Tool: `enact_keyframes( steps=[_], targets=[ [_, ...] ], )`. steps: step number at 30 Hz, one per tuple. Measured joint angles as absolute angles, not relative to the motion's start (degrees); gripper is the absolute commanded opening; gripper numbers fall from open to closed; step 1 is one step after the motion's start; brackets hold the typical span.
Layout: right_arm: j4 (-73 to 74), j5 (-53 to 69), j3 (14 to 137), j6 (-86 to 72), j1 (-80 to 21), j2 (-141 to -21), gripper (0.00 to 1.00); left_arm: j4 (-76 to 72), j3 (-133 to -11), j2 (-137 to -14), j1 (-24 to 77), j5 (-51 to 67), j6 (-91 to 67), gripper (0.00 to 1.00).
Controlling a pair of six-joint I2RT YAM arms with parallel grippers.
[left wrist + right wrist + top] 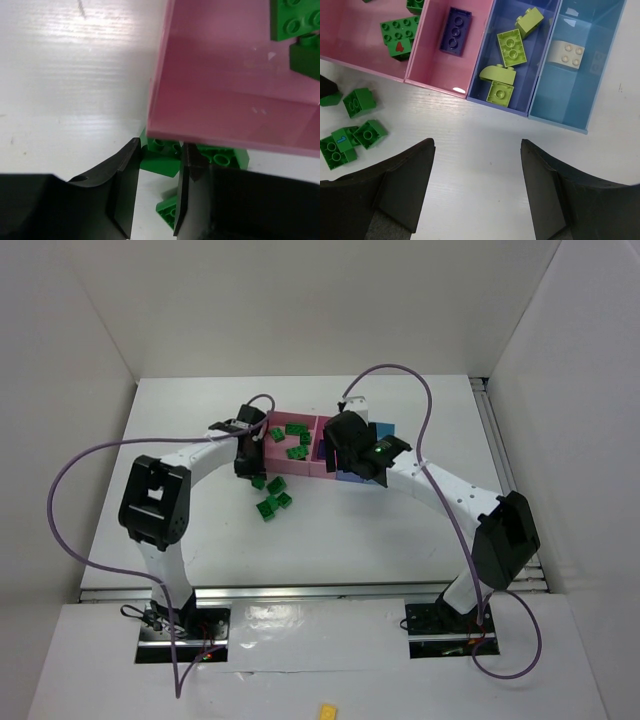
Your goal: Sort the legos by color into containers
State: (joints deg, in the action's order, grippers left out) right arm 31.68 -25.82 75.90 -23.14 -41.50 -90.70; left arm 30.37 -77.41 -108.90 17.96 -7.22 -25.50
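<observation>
Four yellow-green bricks (510, 47) in blue compartment (532, 70)

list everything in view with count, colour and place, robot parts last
containers: one joined tray, two pink, one blue, one light-blue compartment, mid-table
sorted green legos: at least three, green, wide pink compartment
loose green legos: at least four, green, on the table by the tray's near left corner
purple lego: one, dark purple, narrow pink compartment
yellow-green legos: four, pale yellow-green, blue compartment
beige lego: one, beige, light-blue compartment
yellow brick: one, bright yellow, off the white table, near edge
table: one, white, under the tray
cables: two, purple, looping over the table
left claw: one, black, fingers either side of a loose green lego, grip unclear
right claw: one, black, open, above the table before the tray
</observation>
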Motion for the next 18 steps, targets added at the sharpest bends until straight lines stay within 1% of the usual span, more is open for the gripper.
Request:
enact_keyframes(
  steps=[6,9,12,15,18],
  targets=[
    [31.8,-25.8,76.2,-23.1,-41.5,-90.7,0.77,35.1,-76.7,-102.2,18.0,-8.8,-25.8,0.37],
    [31.7,-24.7,76.2,-23.0,-41.6,-90.7,0.77,36.8,-78.5,-98.0,18.0,-8.7,-25.8,0.37],
    [31.0,-22.6,76.1,-22.8,-42.7,-90.7,0.77,37.9,-84.6,-97.0,18.0,-7.7,-25.9,0.37],
    [29.2,-19.2,75.3,-22.4,-45.5,-90.7,0.77,38.5,-94.3,-100.5,18.0,-5.7,-25.9,0.37],
    [27.2,-14.8,74.3,-21.7,-48.2,-91.3,0.77,39.2,-106.3,-108.4,18.0,-4.2,-25.9,0.67]
  ],
)
